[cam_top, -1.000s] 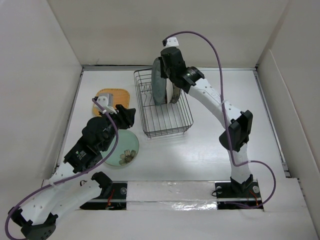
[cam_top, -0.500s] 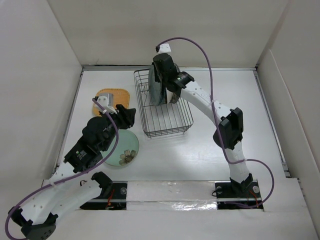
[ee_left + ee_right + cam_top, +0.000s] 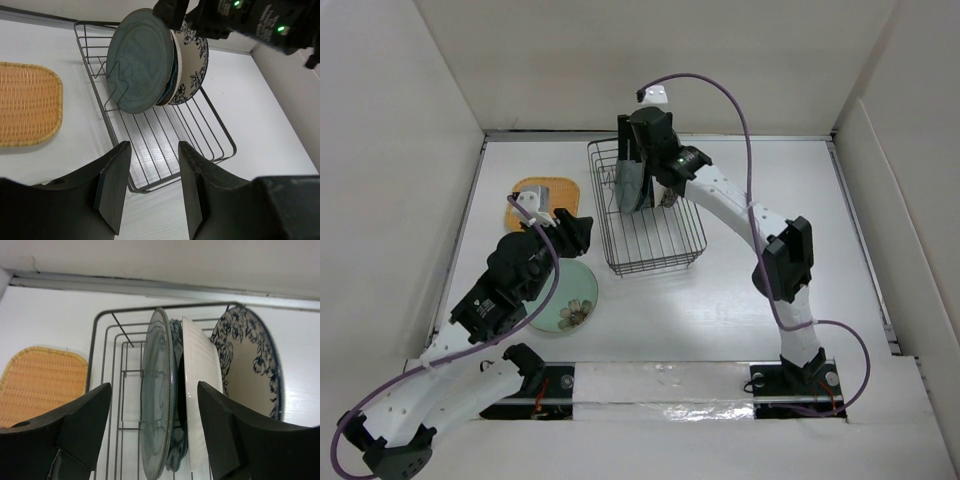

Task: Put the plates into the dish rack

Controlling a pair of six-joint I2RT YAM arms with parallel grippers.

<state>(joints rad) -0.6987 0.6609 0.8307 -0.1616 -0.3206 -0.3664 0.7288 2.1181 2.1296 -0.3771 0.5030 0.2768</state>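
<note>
NEAR LEFT: My left pincer (image 3: 150, 192) hung spread and empty between the loose plate and the woven mat, pointed toward the rack.
UNDER THE ARM: The pale mint plate (image 3: 572, 300) lay flat on the table (image 3: 790, 250), partly beneath my left arm (image 3: 490, 300).
LEFT OF THE RACK: The orange rounded-square woven mat (image 3: 546, 193) lay flat, apart from the wire.
MID-TABLE: The dish rack (image 3: 652, 268) stood with its near half bare and its far half filled.
FAR END: My right pincer (image 3: 152, 390) was spread wide above the row, a finger on either side and pinching nothing.
IN THE ROW: The grey-green plate (image 3: 142, 60) stood on edge, nearest. Behind it were the teal scalloped plate (image 3: 176, 340), a white-backed plate (image 3: 200, 380) and the blue-patterned plate (image 3: 250, 365).
STEP: I judged this to be the release of the grey-green plate into its slot.
NEXT: The right arm wanted lifting straight up, clear of the rims (a sideways drift could tip the row). Then the mint plate needed fetching.
COUNT: There were five plates, four racked and one on the table, with one rack and two pincers.
</note>
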